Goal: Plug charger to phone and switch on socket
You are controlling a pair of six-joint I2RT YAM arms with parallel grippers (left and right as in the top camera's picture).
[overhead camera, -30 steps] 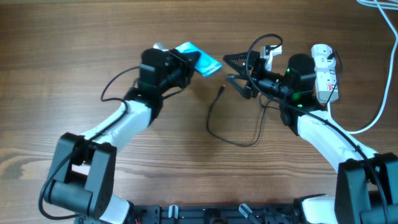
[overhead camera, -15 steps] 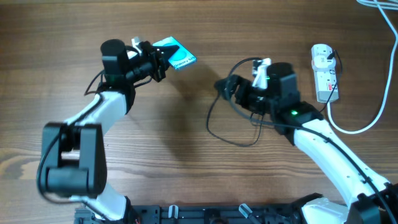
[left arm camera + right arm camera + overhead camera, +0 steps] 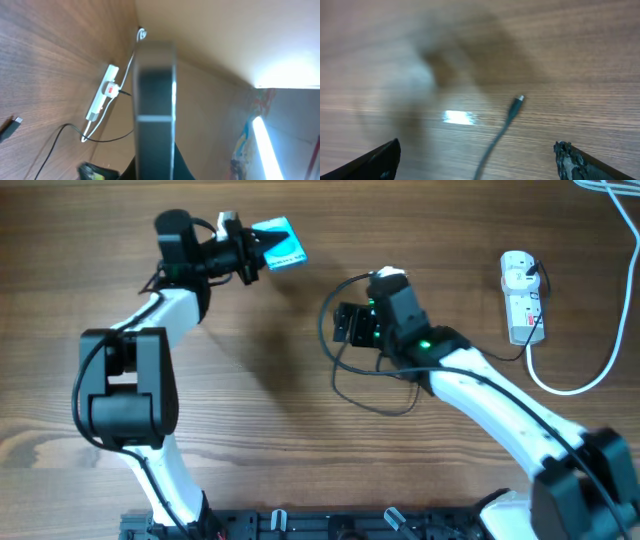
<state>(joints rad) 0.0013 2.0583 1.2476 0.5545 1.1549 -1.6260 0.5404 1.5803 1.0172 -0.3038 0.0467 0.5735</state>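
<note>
My left gripper (image 3: 247, 256) is shut on the blue phone (image 3: 279, 246) and holds it off the table at the back left. The left wrist view shows the phone edge-on (image 3: 155, 110). My right gripper (image 3: 347, 326) is open and empty, low over the table centre. In the right wrist view the black charger cable's plug (image 3: 518, 99) lies on the wood ahead of the open fingers (image 3: 477, 152), with the cable running back between them. The white socket strip (image 3: 522, 298) lies at the far right and also shows in the left wrist view (image 3: 102, 94).
The black charger cable (image 3: 370, 405) loops across the table centre toward the socket strip. A white mains cable (image 3: 603, 370) curves off the strip along the right edge. Bare wood table (image 3: 250, 430) surrounds the arms.
My left arm swung left and back, carrying the phone with it. My right arm moved left, away from the socket strip, and now hovers open over the cable's plug end.
</note>
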